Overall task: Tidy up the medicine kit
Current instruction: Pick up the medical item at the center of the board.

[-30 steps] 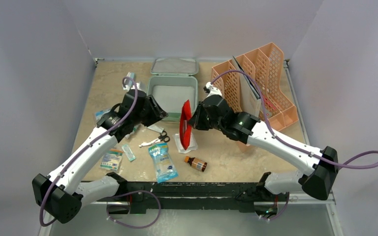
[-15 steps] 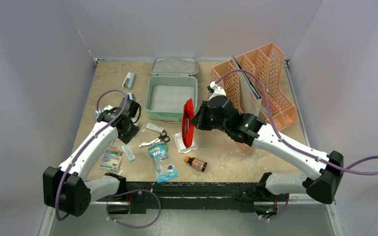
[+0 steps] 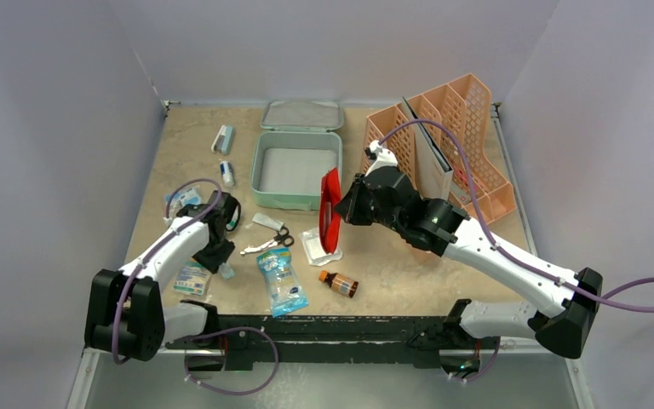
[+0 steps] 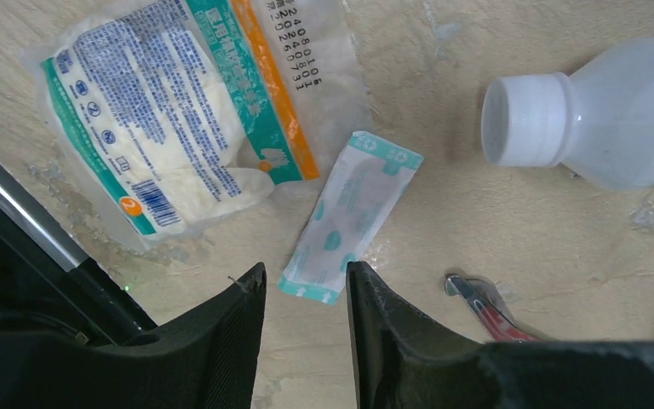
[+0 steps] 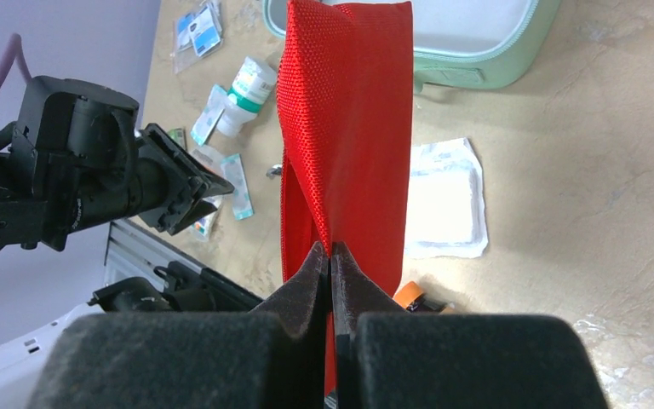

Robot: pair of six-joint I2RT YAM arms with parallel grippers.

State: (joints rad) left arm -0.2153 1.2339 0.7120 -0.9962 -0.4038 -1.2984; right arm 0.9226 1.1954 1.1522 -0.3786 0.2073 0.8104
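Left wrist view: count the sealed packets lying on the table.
2. A large printed packet lies at upper left; a small teal sachet lies just ahead of the left claw. Others may lie outside this view.

The red pouch (image 5: 345, 128) is coarse woven cloth, matt. The medicine kit (image 5: 477, 72) is smooth mint plastic with a soft sheen. The large packet (image 4: 170, 128) is glossy, crinkled clear film. The bottle (image 4: 622, 111) is cloudy, matt plastic. The counter (image 4: 519, 239) is mottled beige, rough-looking and worn.
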